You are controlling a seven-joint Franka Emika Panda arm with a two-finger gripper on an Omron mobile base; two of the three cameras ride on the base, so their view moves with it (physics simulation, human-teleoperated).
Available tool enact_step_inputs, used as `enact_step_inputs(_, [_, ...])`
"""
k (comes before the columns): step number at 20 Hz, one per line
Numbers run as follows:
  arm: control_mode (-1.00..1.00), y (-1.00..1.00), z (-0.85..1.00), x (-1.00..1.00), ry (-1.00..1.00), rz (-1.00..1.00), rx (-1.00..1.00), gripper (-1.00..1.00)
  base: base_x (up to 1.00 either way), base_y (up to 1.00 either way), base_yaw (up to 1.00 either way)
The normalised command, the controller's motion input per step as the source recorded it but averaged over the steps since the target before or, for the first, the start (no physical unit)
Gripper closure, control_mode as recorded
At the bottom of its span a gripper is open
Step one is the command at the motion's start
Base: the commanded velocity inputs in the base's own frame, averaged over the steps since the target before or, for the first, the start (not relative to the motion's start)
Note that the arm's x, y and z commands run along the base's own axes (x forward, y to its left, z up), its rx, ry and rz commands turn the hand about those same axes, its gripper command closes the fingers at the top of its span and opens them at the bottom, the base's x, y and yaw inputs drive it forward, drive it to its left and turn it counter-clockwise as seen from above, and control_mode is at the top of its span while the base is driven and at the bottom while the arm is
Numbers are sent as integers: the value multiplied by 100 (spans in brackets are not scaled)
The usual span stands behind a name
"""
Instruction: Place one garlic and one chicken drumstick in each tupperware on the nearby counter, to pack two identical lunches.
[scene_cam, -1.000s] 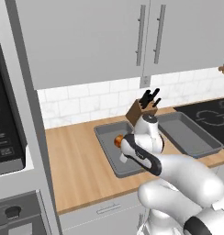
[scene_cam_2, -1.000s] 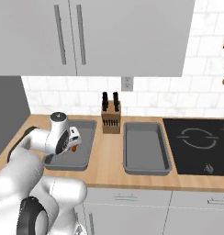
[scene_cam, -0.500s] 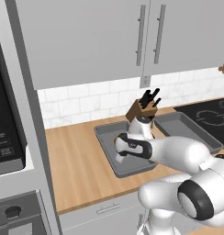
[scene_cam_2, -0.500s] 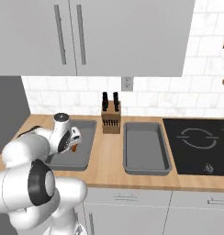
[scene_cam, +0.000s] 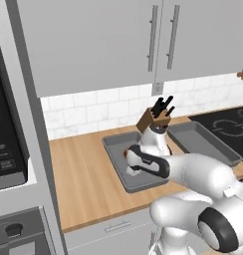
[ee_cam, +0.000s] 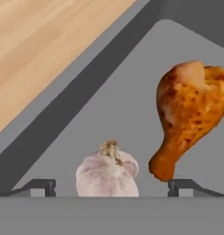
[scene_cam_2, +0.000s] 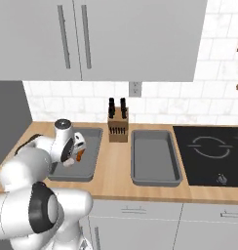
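The gripper (ee_cam: 111, 186) stands spread, holding nothing; the garlic (ee_cam: 108, 172) rests between its tips beside the drumstick (ee_cam: 187, 114) in the left tupperware (scene_cam_2: 89, 166), likely just released there

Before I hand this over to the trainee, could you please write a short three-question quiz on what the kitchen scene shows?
1. True or false: the garlic and the chicken drumstick lie in the same tray.
2. Multiple choice: what stands on the counter between the two trays? A) a kettle B) a knife block C) a bowl
3. Fill the gap: the gripper hangs over the garlic with its jaws ____.

Key
1. True: both lie on the floor of the left tray, apart from each other; the right tray looks bare.
2. B: the knife block stands between them at the wall.
3. Open: its tips stand wide on either side of the garlic.
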Motion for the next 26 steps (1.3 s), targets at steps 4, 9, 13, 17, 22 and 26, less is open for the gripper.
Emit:
enact_step_inputs(4, [-100,-34,82,-100,-15,-1,1,-100,0,0,0])
enact_step_inputs(9, [-100,-33,92,-100,-6,-14,11,-100,0,0,0])
enact_step_inputs(13, [-100,-32,94,-86,-2,-30,25,-100,0,0,0])
enact_step_inputs(17, [-100,-23,84,-59,0,-37,26,-100,0,0,0])
enact_step_inputs(22, [-100,-1,0,-57,-5,-23,2,-100,0,0,0])
enact_step_inputs(26, [-100,0,0,-43,0,-5,-3,-100,0,0,0])
